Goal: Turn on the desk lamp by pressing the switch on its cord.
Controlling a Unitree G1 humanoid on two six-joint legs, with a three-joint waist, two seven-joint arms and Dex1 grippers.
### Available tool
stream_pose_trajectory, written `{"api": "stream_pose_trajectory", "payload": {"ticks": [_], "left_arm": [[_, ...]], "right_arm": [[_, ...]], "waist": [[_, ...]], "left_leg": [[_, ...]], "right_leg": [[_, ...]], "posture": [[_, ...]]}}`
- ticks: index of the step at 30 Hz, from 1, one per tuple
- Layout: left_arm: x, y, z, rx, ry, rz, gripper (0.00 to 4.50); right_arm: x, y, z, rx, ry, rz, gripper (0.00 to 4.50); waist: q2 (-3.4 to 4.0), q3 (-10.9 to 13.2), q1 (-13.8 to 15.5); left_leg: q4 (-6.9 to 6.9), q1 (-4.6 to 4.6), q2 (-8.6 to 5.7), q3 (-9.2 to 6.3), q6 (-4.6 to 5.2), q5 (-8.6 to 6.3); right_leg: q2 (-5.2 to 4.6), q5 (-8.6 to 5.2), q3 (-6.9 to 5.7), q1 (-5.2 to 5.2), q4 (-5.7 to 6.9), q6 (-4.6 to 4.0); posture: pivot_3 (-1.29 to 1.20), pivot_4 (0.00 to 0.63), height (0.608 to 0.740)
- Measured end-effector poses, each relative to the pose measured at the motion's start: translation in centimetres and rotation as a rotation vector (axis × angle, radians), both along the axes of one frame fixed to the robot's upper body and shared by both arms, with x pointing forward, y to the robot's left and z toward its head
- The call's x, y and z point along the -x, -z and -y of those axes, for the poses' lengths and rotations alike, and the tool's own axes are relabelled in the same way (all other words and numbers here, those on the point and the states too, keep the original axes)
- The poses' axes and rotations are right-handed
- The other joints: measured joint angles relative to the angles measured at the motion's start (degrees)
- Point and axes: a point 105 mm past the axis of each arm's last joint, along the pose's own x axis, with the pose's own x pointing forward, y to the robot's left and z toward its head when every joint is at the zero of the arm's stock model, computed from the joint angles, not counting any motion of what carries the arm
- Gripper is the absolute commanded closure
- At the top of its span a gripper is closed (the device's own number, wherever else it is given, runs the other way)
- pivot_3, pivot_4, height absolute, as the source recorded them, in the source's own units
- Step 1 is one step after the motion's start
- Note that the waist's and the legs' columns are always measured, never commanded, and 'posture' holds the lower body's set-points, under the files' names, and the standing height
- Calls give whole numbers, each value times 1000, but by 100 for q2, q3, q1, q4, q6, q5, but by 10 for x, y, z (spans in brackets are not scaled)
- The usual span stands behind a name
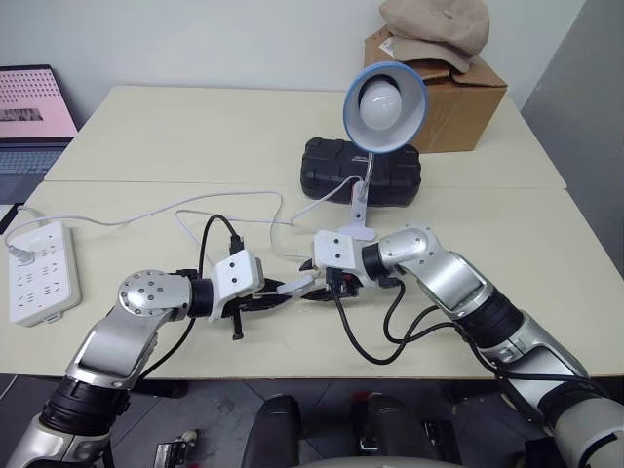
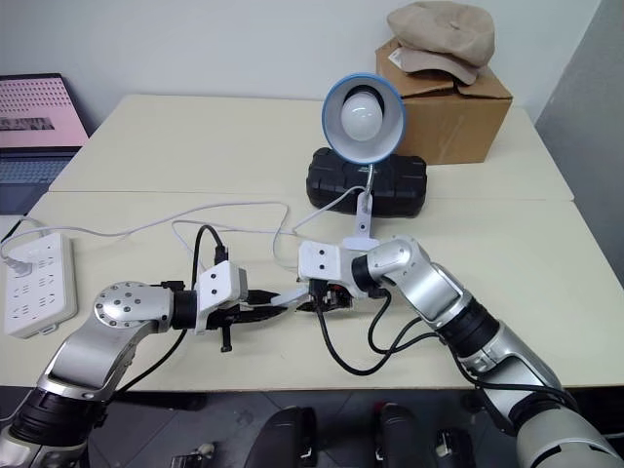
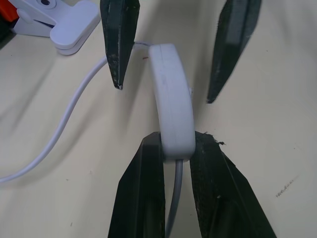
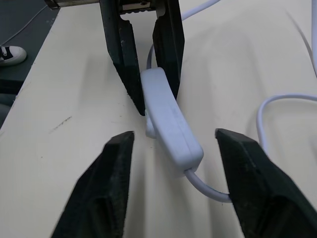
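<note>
The desk lamp [image 1: 383, 102] stands at the table's middle on a white clip base [image 1: 358, 229], its blue shade and white bulb facing me. Its thin white cord [image 1: 234, 200] loops across the table to the white switch [image 3: 171, 106]. My left gripper [image 3: 177, 144] is shut on one end of the switch and holds it just above the tabletop. My right gripper [image 4: 173, 134] comes in from the opposite side, open. Its two fingers straddle the switch's other end, with a gap on each side.
A white power strip [image 1: 39, 273] lies at the left edge. A black case [image 1: 361, 171] sits behind the lamp. At the back right a cardboard box [image 1: 453, 97] carries a hat [image 1: 434, 24]. A laptop [image 1: 34, 107] is far left. Black gripper cables [image 1: 390, 341] loop near the front edge.
</note>
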Motion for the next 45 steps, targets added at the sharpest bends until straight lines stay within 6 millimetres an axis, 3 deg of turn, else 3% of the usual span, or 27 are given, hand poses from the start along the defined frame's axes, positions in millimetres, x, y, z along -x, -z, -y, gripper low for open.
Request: {"api": "stream_pose_trajectory", "payload": {"ticks": [5,16,18,25,31,33,40,42,45], "left_arm": [[-1,0,0,-11,1,7,4123],[0,0,1,-15,13,5,4123],[1,-1,1,-15,21,6,4123],[-2,-5,3,-8,14,31,4123],[-5,6,-2,-50,5,38,4123],[-7,12,-5,-63,-15,41,4123],[-21,29,-11,-92,-68,72,4123],[-22,30,-8,-72,-70,70,3422],[-23,30,-8,-64,-70,64,2813]], "right_arm": [[1,2,1,8,-22,-4,3697],[4,2,0,7,-48,-9,3800],[5,1,1,1,-56,-13,3129],[5,-9,-1,-71,-60,-20,1584],[5,-20,23,-93,-17,8,251],[8,-22,34,-97,8,10,0],[7,-25,62,-133,170,50,0],[9,-27,67,-142,201,58,0],[10,-25,72,-144,239,53,0]], "waist": [[0,0,0],[0,0,0],[0,0,0],[0,0,0],[0,0,7],[0,0,6],[0,0,9],[0,0,9],[0,0,7]], "left_leg": [[0,0,0,0,0,0],[0,0,0,0,0,0],[0,0,0,0,0,0],[0,0,-1,0,0,0],[-1,-1,-1,0,0,0],[-1,-1,-1,0,0,0],[-1,0,0,0,0,0],[-1,0,0,-1,0,0],[-2,-1,-1,0,0,0]], "right_leg": [[0,0,0,0,0,0],[0,0,0,0,0,0],[0,0,0,0,0,0],[0,0,0,0,0,0],[-1,0,0,1,-3,0],[-1,0,0,1,-3,0],[-2,1,0,0,-1,1],[-2,0,0,0,-3,1],[-1,0,0,0,-3,1]], "posture": [[0,150,740],[0,150,740],[0,150,740],[0,150,740],[0,150,740],[0,150,740],[0,150,740],[0,150,740],[0,150,740]]}}
